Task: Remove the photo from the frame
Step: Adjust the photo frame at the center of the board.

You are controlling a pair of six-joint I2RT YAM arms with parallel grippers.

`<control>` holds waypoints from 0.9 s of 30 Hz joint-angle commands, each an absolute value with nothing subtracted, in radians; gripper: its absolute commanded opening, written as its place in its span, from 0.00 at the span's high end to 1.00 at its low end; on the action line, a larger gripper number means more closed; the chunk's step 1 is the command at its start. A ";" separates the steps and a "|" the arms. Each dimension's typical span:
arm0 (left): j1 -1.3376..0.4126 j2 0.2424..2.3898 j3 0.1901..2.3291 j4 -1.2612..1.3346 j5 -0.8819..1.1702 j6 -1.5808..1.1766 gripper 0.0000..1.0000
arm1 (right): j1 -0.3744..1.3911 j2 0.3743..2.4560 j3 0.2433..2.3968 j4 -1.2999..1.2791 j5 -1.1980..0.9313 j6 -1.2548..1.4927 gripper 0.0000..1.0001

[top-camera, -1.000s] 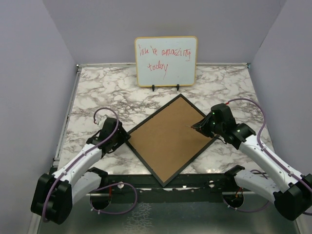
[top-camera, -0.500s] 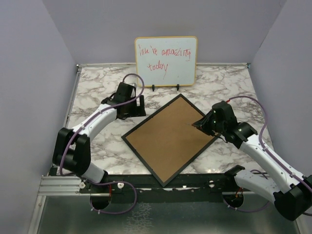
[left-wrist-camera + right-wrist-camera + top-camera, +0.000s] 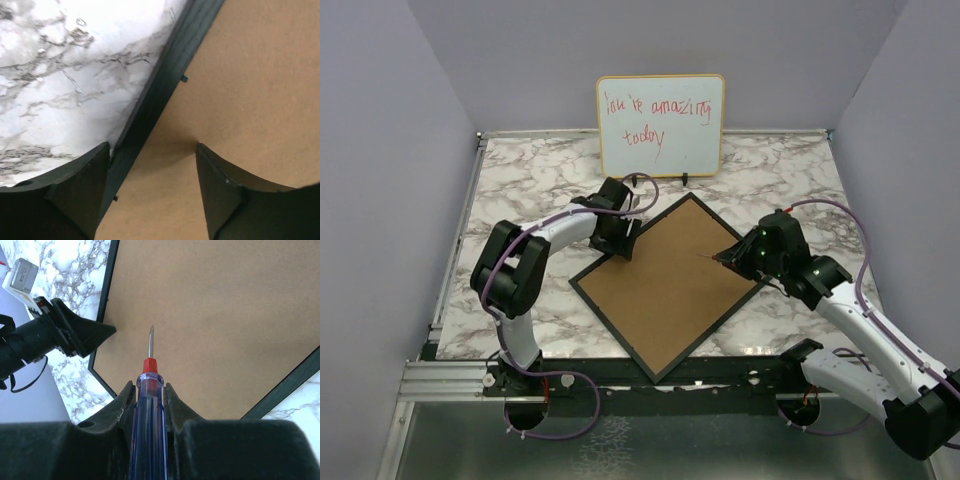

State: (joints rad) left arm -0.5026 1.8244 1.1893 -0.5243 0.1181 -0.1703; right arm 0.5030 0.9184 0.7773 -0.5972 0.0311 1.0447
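1 whiteboard (image 3: 661, 125) w/ red "You're amazing today" behind frame (image 3: 665, 290).

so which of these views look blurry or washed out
Left wrist: table glares near white, fingers dark and soft. Right wrist: screwdriver handle softens near the lens, tip crisp. Top external: evenly lit, sharp, faint shadows only.

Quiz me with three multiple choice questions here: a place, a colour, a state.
1. Where does the whiteboard stand? A near the table's far edge; B at its near edge; C at its left edge.
2. The screwdriver's handle is: A green; B blue; C yellow.
3. The left gripper is: A shut on the screwdriver; B shut, empty; C open over the frame's rim.
Answers: A, it stands behind the frame; B, seen in the right wrist view; C, its fingers straddle the black rim.
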 commanded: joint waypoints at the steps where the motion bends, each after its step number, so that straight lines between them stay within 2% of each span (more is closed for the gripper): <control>1: -0.500 1.858 1.226 -0.564 0.063 -0.153 0.36 | 0.508 0.904 0.783 -0.608 0.036 1.025 0.99; 2: -0.500 1.857 1.225 -0.561 0.048 -0.161 0.38 | 0.508 0.908 0.786 -0.612 0.038 1.025 0.99; 5: -0.500 1.859 1.220 -0.560 -0.014 -0.190 0.58 | 0.508 0.926 0.792 -0.616 0.035 1.025 0.99; 8: -0.501 1.863 1.197 -0.559 -0.035 -0.222 0.73 | 0.508 0.946 0.798 -0.619 0.029 1.025 0.99; 13: -0.514 1.814 1.106 -0.542 0.048 -0.271 0.95 | 0.508 0.971 0.817 -0.643 0.032 1.017 0.99; 16: -0.543 1.756 1.036 -0.541 0.078 -0.291 1.00 | 0.508 0.969 0.818 -0.658 0.050 1.017 0.99; 22: -0.579 1.630 0.875 -0.501 0.100 -0.405 1.00 | 0.508 0.965 0.813 -0.652 0.048 1.015 0.99; 27: -0.621 1.535 0.759 -0.456 0.042 -0.557 1.00 | 0.508 0.976 0.804 -0.627 0.016 1.006 0.99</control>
State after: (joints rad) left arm -0.5762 1.5604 0.8768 -0.3870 0.0345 -0.4072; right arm 0.5030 0.9688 0.7830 -0.6308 0.0319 1.0267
